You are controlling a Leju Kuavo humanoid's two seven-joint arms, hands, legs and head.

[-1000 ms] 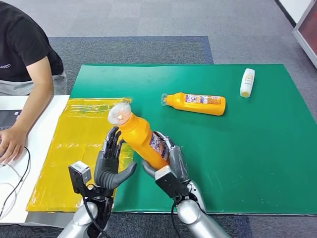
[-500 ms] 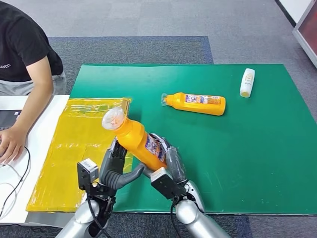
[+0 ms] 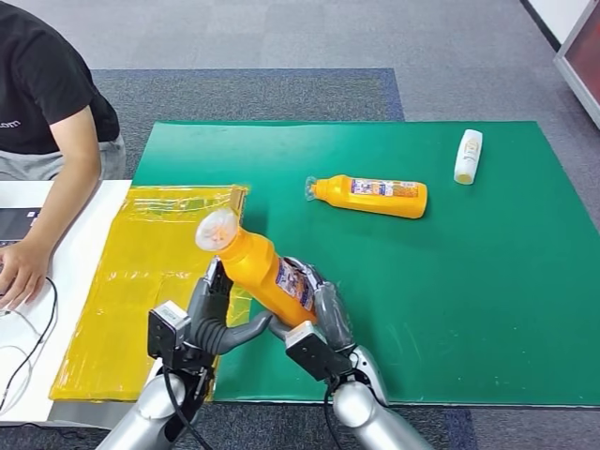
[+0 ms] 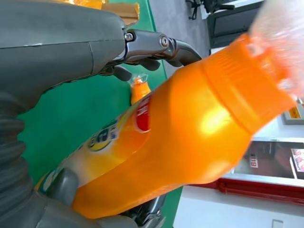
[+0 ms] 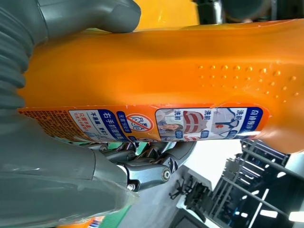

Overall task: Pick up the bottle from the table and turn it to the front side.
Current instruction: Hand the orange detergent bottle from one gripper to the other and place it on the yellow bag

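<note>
Two hands hold one orange bottle (image 3: 267, 275) above the near edge of the green mat (image 3: 459, 281), and we see it lifted off the surface and tilted, its clear cap end raised and pointing away from us toward the yellow sheet (image 3: 142, 272). Our right hand (image 3: 322, 314) wraps the lower body of that bottle, fingers curled over the printed label; the right wrist view shows the thumb pressed on one side and the darker fingers (image 5: 154, 161) on the other, with the label strip running along the orange wall (image 5: 150, 71). Our left hand (image 3: 212, 314) sits at the bottle's shoulder and neck, thumb stretched under the body and fingers up against its far side. The left wrist view shows the bottle (image 4: 172, 133) lying across the palm with fingers (image 4: 157, 45) arched over it, so we judge this hand to be holding it too, though how firmly we cannot tell.

Farther out on the green mat from the held bottle lies a second orange bottle (image 3: 371, 196) on its side, label up, cap pointing toward the yellow sheet. Beyond that, near the mat's far right corner, lies a small white bottle (image 3: 468, 156). The yellow sheet lies over the mat's near left corner, next to a white tabletop (image 3: 78, 253). A person (image 3: 50, 103) in a black shirt sits at that tabletop, one hand (image 3: 20, 270) resting on it near thin cables (image 3: 36, 347).
</note>
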